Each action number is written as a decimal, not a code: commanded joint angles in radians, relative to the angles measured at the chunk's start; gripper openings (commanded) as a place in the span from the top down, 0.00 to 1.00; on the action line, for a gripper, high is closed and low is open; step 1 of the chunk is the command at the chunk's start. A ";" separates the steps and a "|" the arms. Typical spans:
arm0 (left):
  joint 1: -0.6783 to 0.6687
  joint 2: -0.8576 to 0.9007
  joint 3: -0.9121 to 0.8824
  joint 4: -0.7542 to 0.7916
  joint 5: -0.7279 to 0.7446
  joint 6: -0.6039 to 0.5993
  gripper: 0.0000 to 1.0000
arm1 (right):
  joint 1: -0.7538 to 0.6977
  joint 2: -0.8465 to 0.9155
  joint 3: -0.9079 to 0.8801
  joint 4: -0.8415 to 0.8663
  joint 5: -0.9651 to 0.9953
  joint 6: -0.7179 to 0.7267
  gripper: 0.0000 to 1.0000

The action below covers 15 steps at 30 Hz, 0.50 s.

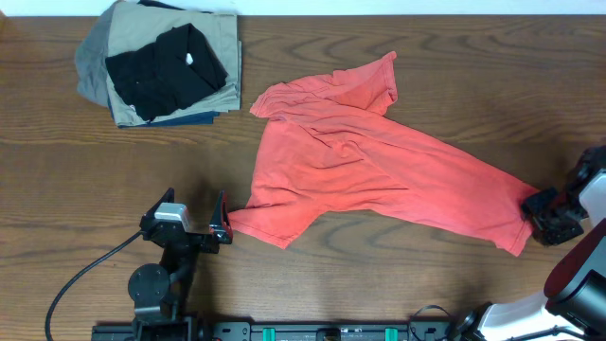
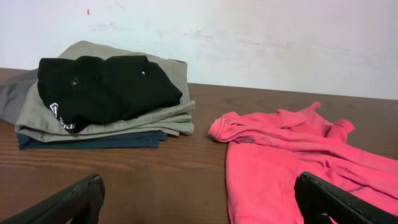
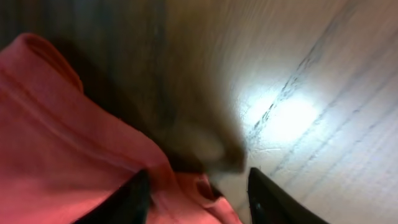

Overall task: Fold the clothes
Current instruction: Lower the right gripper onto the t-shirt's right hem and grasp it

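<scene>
Dark brown wood-grain tabletop (image 1: 426, 66), with a pale wall (image 2: 261, 37) behind it. Coral-red cotton T-shirt (image 1: 360, 161) lies rumpled and unfolded across the middle, running diagonally from upper centre to lower right. Stack of folded garments (image 1: 166, 71), black on khaki over grey and navy, sits upper left, apart from the shirt. Left gripper (image 2: 199, 182): fingers (image 2: 68, 202) spread wide, holding nothing, one just beside the shirt's lower-left corner. Right gripper (image 3: 199, 180): at the shirt's lower-right corner, fingers parted, a fold of cloth lying between them; view blurred.
</scene>
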 commanded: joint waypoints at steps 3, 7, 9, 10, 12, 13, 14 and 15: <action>-0.003 -0.002 -0.020 -0.029 0.020 0.006 0.02 | -0.003 0.008 -0.029 0.016 0.020 0.004 0.64; -0.003 -0.002 -0.020 -0.029 0.020 0.006 0.02 | -0.003 0.007 -0.019 0.021 0.015 0.004 0.69; -0.003 -0.002 -0.020 -0.029 0.020 0.006 0.02 | -0.004 0.007 -0.008 0.014 0.013 0.003 0.71; -0.003 -0.002 -0.020 -0.029 0.020 0.006 0.02 | -0.004 0.007 -0.001 0.010 0.012 0.004 0.73; -0.003 -0.002 -0.020 -0.029 0.020 0.006 0.02 | -0.004 0.007 0.016 -0.009 0.012 0.004 0.77; -0.003 -0.002 -0.020 -0.029 0.020 0.006 0.02 | -0.004 0.007 0.027 -0.019 0.012 0.003 0.79; -0.003 -0.002 -0.020 -0.029 0.020 0.006 0.02 | -0.004 0.007 0.038 -0.032 0.012 0.004 0.82; -0.003 -0.002 -0.020 -0.029 0.020 0.006 0.02 | -0.004 0.007 0.047 -0.040 0.012 0.003 0.84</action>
